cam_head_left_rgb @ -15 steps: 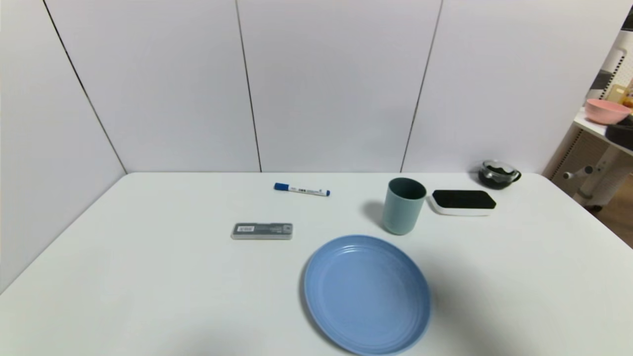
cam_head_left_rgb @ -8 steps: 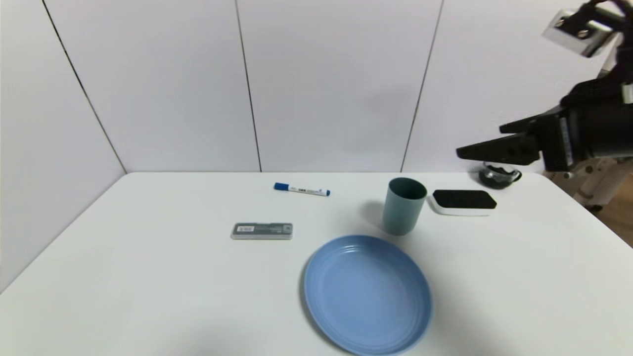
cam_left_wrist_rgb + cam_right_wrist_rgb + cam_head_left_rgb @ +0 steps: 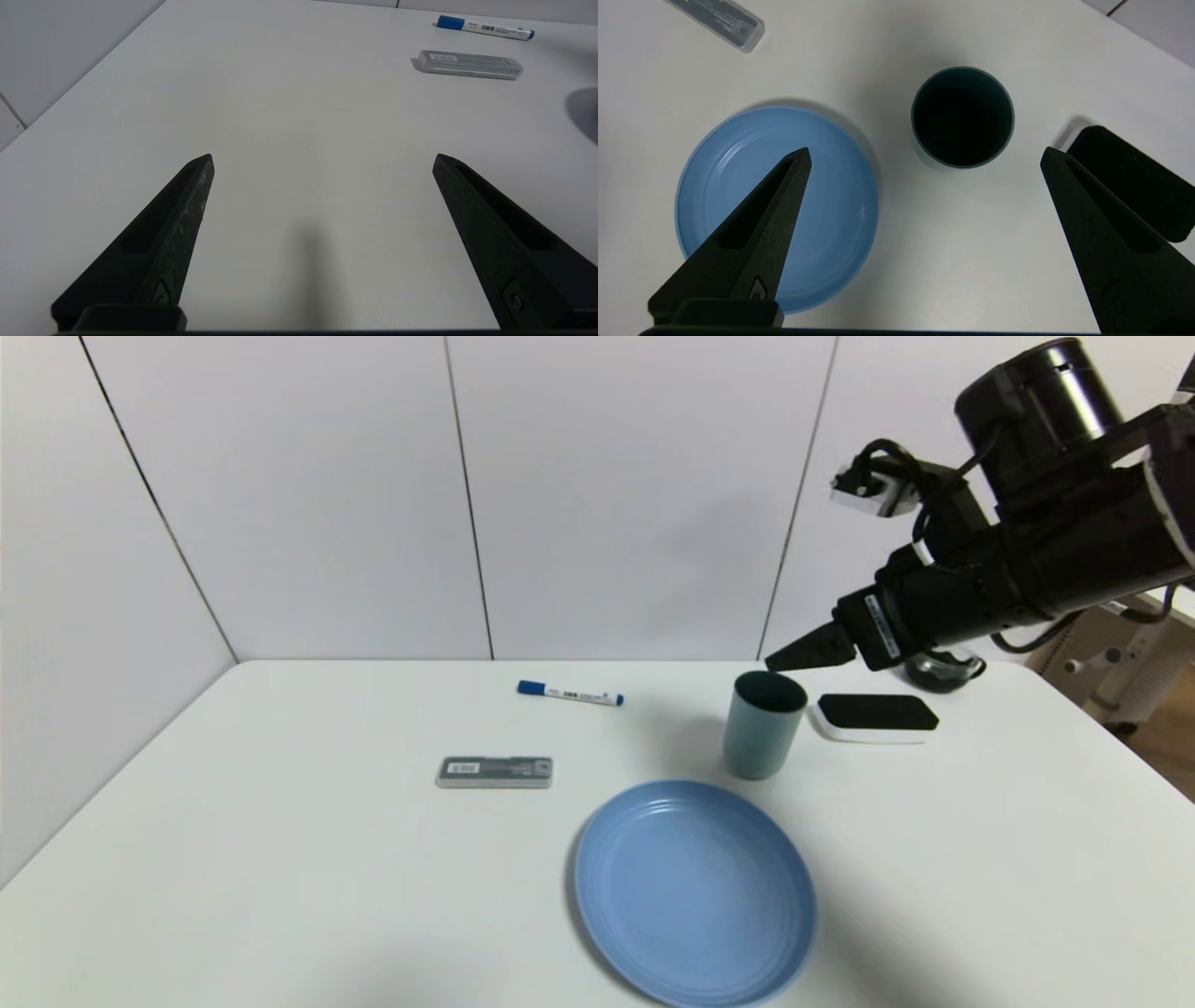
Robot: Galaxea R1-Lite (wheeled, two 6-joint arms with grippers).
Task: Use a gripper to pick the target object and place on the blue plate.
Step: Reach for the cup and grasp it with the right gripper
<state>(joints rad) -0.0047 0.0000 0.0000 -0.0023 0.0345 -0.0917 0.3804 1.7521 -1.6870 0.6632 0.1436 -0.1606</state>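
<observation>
Since half a second ago the right arm point(image 3: 1027, 560) has swung in from the right edge toward the table's middle, and the right gripper point(image 3: 780, 661) now hangs in the air with its tips just above and behind the cup's rim, not touching it. Nothing on the table has shifted.

The white table point(image 3: 280, 859) has broad bare surface across its left half and along the near edge; its back edge meets the panelled wall. The blue plate point(image 3: 693, 889) lies flat near the front, slightly right of centre, apart from everything else. The right arm slopes down from the upper right, its black fingers pointing left and downward. In the right wrist view the fingers point(image 3: 752, 233) stand wide apart, with nothing between them; the cup sits ahead of the gap, closer to the far finger.

The pale teal cup point(image 3: 763, 724) stands upright just behind the plate, a narrow strip of table between them. Just to its right lies a whiteboard eraser point(image 3: 875, 717), close but apart, with a dark small pot point(image 3: 941, 665) behind it. A grey flat case point(image 3: 494, 772) lies well left of the cup, and a blue-capped marker point(image 3: 569, 693) behind that.

The left gripper point(image 3: 322, 161) hovers low over bare table, spread wide and empty.
</observation>
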